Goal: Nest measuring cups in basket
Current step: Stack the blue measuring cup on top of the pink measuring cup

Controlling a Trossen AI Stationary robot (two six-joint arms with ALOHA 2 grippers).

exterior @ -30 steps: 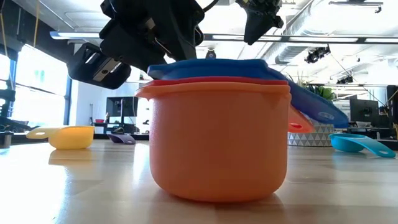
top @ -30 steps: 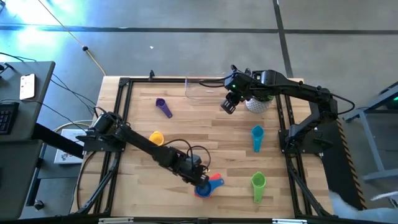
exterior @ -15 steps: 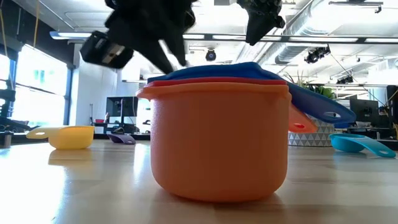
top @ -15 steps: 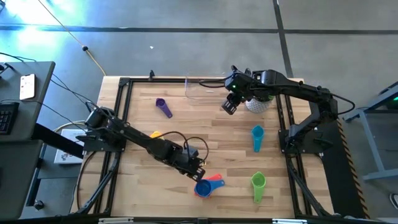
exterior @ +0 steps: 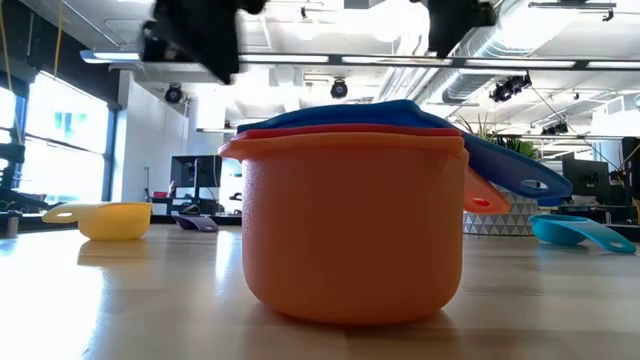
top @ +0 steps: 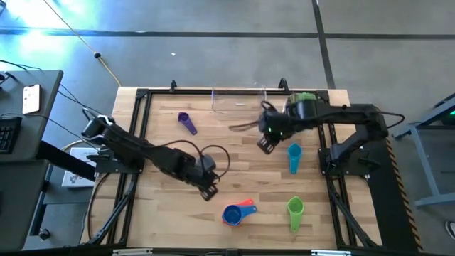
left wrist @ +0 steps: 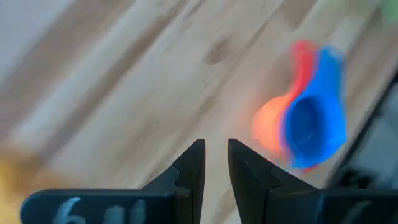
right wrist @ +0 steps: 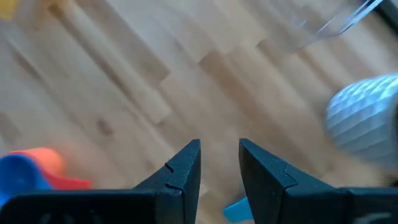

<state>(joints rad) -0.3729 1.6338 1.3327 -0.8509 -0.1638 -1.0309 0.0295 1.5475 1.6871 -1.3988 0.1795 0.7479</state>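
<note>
Nested stack: you have the blue cup (top: 232,214) seated in the red cup (top: 247,204), which sits in the orange cup (exterior: 352,232); together they stand on the tabletop (top: 234,153) at its near edge, well apart from the basket (top: 238,101).
Basket: clear bin at the far edge of the tabletop, with no cup inside it that you can see.
Purple cup (top: 187,122): lies alone, near the basket and to its left in the high view.
Teal cup (top: 293,157): lies between the basket and the green cup (top: 295,212), off to the basket's right.
Green cup: at the near edge, right of the nested stack, apart from it.
Yellow cup (exterior: 104,220): you can see it in the low view and at the edge of both wrist views, resting on the tabletop left of the stack; the left arm covers it from above.
Left hand (top: 207,190): above the bare wood between the basket and the stack, closer to the stack; its fingers (left wrist: 188,171) are nearly together with a narrow gap and grip nothing.
Right hand (top: 264,145): just in front of the basket's right end and beside the teal cup; its fingers (right wrist: 184,167) stand a little apart and are empty.
Plant pot (right wrist: 368,118): white ribbed pot just right of the basket, partly under the right arm.
</note>
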